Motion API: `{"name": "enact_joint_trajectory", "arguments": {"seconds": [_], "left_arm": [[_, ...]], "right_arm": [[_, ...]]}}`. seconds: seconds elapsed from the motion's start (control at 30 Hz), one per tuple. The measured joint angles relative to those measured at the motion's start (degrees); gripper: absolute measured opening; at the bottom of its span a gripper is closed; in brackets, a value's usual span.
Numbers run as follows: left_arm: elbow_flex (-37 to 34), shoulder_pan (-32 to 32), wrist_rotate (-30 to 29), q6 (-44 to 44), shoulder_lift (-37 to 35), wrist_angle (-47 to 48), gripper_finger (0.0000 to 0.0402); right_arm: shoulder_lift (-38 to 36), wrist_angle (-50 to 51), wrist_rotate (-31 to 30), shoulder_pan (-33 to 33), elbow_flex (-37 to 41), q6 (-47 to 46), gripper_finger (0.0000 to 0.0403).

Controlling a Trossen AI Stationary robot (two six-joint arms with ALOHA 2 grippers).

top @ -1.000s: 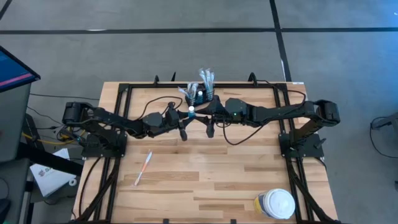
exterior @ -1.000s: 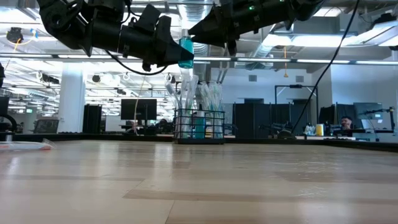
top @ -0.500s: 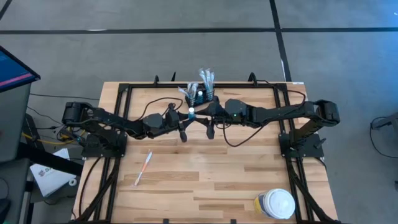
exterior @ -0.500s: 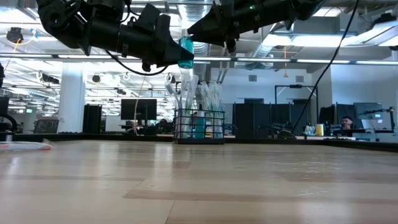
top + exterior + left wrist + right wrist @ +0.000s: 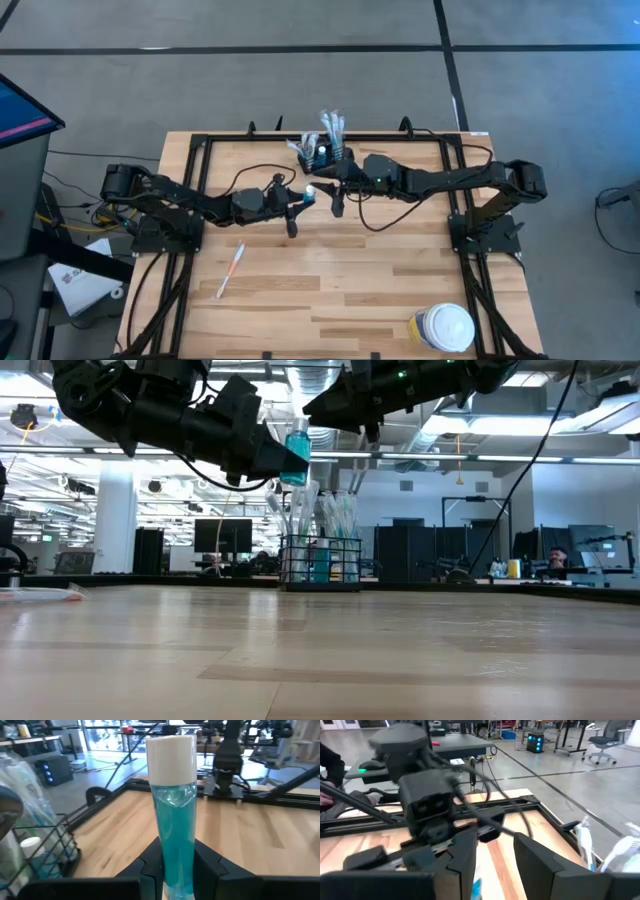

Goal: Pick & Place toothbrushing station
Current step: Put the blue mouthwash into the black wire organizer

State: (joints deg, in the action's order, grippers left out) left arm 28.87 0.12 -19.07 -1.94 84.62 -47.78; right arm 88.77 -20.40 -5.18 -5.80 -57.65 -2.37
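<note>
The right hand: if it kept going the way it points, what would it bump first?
Probably the left hand holding the blue tube, which sits just ahead of the right hand. Depth is hard to judge.

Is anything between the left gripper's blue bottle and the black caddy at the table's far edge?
The right gripper hangs close beside the blue bottle near the caddy; otherwise nothing visible blocks the way.

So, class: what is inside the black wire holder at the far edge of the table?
The black wire holder holds upright wrapped toothbrushes and a blue bottle with a white cap. Its floor is hidden by these contents.
</note>
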Motion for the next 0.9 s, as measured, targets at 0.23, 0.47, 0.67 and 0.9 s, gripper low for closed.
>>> {"name": "enact_joint_trajectory", "arguments": {"seconds": [0.23,0.47,0.67,0.9], "left_arm": [[-0.29,-0.31,-0.98,-0.69,-0.02,-1.1,0.0056],[-0.38,-0.29,-1.35,-0.21,-0.02,-1.95,0.0056],[-0.38,0.17,-1.42,0.27,-0.02,-2.31,0.0056],[-0.38,0.22,-2.08,0.4,-0.02,-2.62,0.0056]], "right_arm": [[0.48,1.36,0.41,0.11,0.02,-0.53,0.0123],[0.52,1.45,0.45,0.85,0.07,-1.0,0.0122],[0.48,1.48,0.42,1.44,0.07,-0.83,0.0123],[0.48,1.55,0.44,2.1,0.07,-0.89,0.0123]]}}
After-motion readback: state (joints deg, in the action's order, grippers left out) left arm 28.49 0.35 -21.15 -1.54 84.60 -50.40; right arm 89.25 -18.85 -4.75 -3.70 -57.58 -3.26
